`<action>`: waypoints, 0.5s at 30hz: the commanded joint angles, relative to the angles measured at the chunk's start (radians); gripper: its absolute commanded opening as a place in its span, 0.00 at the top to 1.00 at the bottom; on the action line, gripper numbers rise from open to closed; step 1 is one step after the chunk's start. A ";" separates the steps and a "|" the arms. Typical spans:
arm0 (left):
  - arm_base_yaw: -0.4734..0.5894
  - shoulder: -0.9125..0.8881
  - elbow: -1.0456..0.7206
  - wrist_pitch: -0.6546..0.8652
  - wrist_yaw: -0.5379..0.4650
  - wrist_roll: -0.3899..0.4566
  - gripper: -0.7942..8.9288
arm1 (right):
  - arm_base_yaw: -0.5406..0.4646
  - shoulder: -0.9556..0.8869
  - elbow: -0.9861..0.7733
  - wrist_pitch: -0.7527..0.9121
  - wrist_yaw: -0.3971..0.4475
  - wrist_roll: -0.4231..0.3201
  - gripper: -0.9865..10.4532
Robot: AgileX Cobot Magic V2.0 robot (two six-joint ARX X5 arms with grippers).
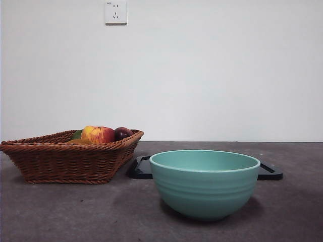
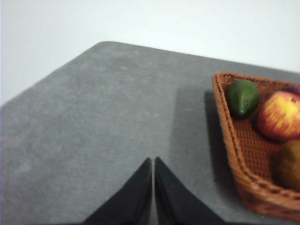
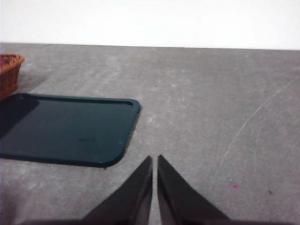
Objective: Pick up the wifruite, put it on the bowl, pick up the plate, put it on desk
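One teal bowl (image 1: 205, 184) at lower centre, one dark tray (image 3: 65, 129) behind it, and one wicker basket (image 1: 60, 161) at left. The basket holds four fruits: one apple (image 2: 280, 115), one avocado (image 2: 242, 97), one plum (image 1: 122, 133), one orange-brown wifruite (image 2: 288, 164).

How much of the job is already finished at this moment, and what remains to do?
Nothing looks done yet. The wifruite lies in the wicker basket beside the apple and a green fruit; no fruit shows above the rim of the bowl. Nothing is in hand: the left gripper and right gripper are shut on nothing above the desk. The dark tray lies flat behind the bowl. Every step is left.
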 commanded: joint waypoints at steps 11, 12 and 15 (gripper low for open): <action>0.003 -0.002 0.002 -0.016 0.051 -0.181 0.91 | 0.000 -0.003 0.008 0.010 -0.008 0.194 0.91; 0.003 -0.002 0.010 -0.018 0.068 -0.182 0.91 | 0.000 -0.003 0.015 0.010 -0.007 0.198 0.91; 0.003 0.000 0.042 -0.036 0.084 -0.216 0.91 | 0.000 -0.002 0.050 0.009 -0.007 0.200 0.91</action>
